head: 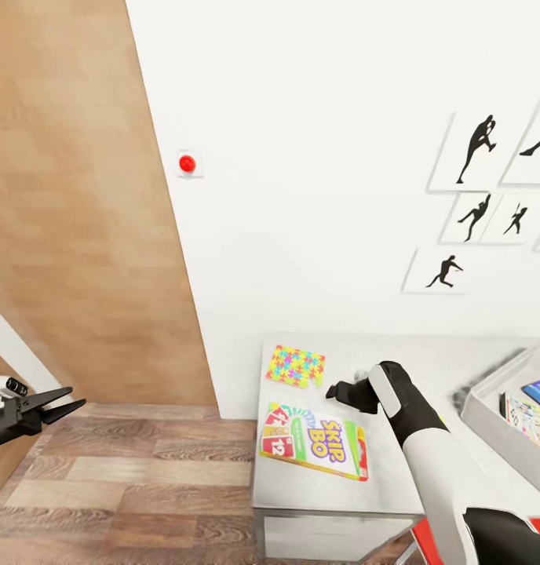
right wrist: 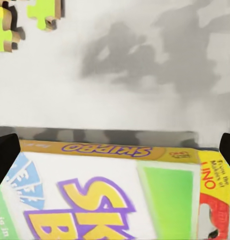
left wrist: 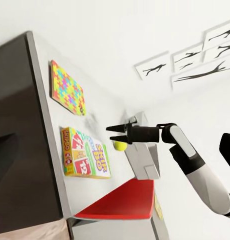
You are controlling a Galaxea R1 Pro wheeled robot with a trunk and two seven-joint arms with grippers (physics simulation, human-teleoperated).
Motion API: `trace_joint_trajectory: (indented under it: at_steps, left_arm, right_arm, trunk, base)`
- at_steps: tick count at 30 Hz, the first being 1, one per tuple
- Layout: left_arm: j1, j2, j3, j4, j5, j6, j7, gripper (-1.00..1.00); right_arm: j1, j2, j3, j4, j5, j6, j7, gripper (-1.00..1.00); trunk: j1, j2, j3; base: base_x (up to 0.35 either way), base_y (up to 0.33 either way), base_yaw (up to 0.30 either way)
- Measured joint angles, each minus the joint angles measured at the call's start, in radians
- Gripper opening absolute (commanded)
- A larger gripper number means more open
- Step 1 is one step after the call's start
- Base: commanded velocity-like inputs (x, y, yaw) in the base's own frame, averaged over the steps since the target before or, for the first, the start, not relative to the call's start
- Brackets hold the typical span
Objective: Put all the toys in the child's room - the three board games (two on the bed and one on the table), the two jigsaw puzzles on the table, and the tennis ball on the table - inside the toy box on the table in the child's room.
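On the light grey table (head: 380, 479) lie a multicoloured jigsaw puzzle (head: 295, 366) and, nearer me, a green-yellow-red Skip-Bo board game (head: 315, 441). My right gripper (head: 333, 388) hovers open just above the table between them, its fingertips (right wrist: 4, 150) spread wide over the game's far edge (right wrist: 120, 195). From the left wrist view the right gripper (left wrist: 110, 135) hangs over the table, with the tennis ball (left wrist: 120, 145) just beyond it. The grey toy box (head: 478, 408) stands at the right with two printed game boxes (head: 529, 420) inside. My left gripper (head: 77, 396) is open, off to the left over the floor.
A white wall with a red button (head: 187, 163) and black silhouette pictures (head: 478, 149) rises behind the table. Wood-plank floor (head: 144, 471) lies left of the table. A red seat (head: 427, 545) sits under the table's near edge.
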Motion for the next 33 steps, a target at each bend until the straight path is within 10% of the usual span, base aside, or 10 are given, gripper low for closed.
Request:
trace_joint_trajectory:
  at_steps: [19, 33]
  left_arm:
    - [0.0, 0.0, 0.0, 0.0, 0.0, 0.0, 0.0, 1.0]
    - [0.0, 0.0, 0.0, 0.0, 0.0, 0.0, 0.0, 1.0]
  right_arm:
    - [0.004, -0.004, 0.0, 0.003, -0.001, 0.002, -0.001, 1.0]
    - [0.006, -0.083, -0.003, 0.012, -0.007, 0.004, 0.003, 1.0]
  trunk:
    - [0.0, 0.0, -0.031]
    - [0.0, 0.0, -0.054]
  base:
    - [-0.001, 0.032, 0.0]
    - [0.0, 0.0, 0.0]
